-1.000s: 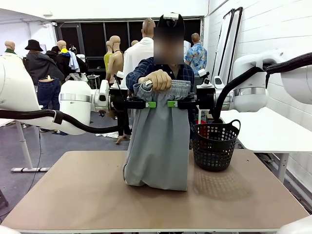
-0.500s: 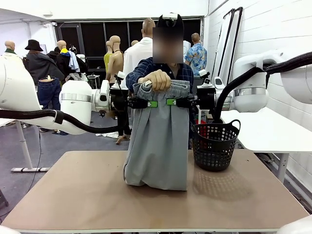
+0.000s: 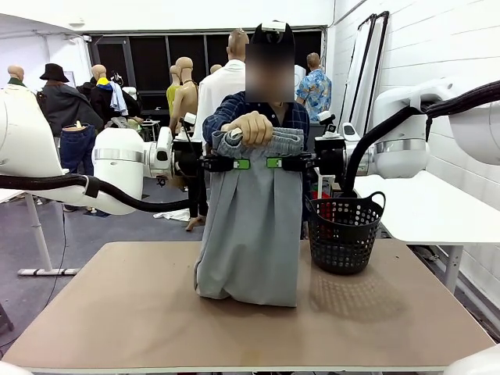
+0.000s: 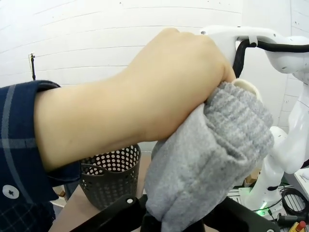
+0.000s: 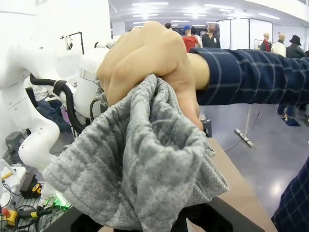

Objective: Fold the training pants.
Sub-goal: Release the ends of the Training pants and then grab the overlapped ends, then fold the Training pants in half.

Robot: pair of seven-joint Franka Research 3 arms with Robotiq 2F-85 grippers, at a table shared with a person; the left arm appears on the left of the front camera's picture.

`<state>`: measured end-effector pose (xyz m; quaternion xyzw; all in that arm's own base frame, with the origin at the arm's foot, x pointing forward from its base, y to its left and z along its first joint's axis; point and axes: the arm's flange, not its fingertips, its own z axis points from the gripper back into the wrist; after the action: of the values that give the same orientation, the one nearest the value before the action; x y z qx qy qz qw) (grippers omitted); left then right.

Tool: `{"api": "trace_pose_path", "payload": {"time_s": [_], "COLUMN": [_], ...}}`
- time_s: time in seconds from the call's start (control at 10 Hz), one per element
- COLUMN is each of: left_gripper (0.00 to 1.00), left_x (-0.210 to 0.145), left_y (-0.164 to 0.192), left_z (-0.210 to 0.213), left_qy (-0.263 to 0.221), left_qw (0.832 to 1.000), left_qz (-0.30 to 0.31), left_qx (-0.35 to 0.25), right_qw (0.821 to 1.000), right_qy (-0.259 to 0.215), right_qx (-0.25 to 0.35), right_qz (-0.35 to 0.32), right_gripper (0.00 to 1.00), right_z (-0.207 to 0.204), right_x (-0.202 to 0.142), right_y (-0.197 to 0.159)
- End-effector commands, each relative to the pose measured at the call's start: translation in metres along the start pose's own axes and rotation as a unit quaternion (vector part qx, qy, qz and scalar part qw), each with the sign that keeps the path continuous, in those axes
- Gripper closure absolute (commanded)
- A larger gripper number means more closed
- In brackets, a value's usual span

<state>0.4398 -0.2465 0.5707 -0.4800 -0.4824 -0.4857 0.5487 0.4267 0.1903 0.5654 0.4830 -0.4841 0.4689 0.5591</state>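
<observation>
Left claw (image 3: 241, 164), black with green pads, comes in from the left side, clenched on the left edge of the light grey soft jersey training pants (image 3: 250, 226), just below the gathered waistband. In the left wrist view the grey knit (image 4: 212, 159) bunches right between that claw's black fingers (image 4: 116, 215) at the bottom edge.

Pants hang upright over the middle of the tan wooden desk (image 3: 117, 312), nearer its far edge; bottom hem hangs smooth at or just over the desk surface, top held up in the air.

Person's hand (image 3: 251, 127) in a dark blue plaid sleeve (image 3: 226, 109) grips the waistband from above, fist closed, centred between the two claws. Same fist fills much of both wrist views (image 4: 159, 92) (image 5: 145, 63).

Right claw (image 3: 275, 163) comes in from the right side, clenched on the right edge of the pants at the same height as the left one. Right wrist view: grey fabric (image 5: 140, 174) piled over the claw's fingers, fingertips hidden.

Black perforated plastic basket (image 3: 344, 234) with handles stands on the desk just right of the pants, toward the far right corner, apart from the cloth.
</observation>
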Motion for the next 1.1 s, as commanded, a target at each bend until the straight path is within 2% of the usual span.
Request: {"api": "trace_pose_path", "payload": {"time_s": [0.0,0.1,0.2,1.0], "left_gripper": [1.00,1.00,1.00,1.00], "left_x": [0.0051,0.0000,0.0000,0.0000], "left_y": [0.0055,0.0000,0.0000,0.0000], "left_z": [-0.0004,0.0000,0.0000,0.0000], "left_qy": [-0.014,0.000,0.000,0.000], "left_qw": [1.000,1.000,1.000,1.000], "left_qz": [-0.012,0.000,0.000,0.000], "left_qx": [-0.003,0.000,0.000,0.000], "right_qw": [1.000,1.000,1.000,1.000], "right_qy": [0.014,0.018,0.004,0.004], "right_qx": [0.017,0.012,0.003,0.003], "right_qz": [-0.005,0.010,0.002,0.002], "right_gripper": [1.00,1.00,1.00,1.00], "right_z": [-0.0015,-0.0029,-0.0005,-0.0005], "right_x": [0.0032,0.0008,0.0001,0.0001], "right_y": [-0.0057,-0.0064,0.0000,0.0000]}}
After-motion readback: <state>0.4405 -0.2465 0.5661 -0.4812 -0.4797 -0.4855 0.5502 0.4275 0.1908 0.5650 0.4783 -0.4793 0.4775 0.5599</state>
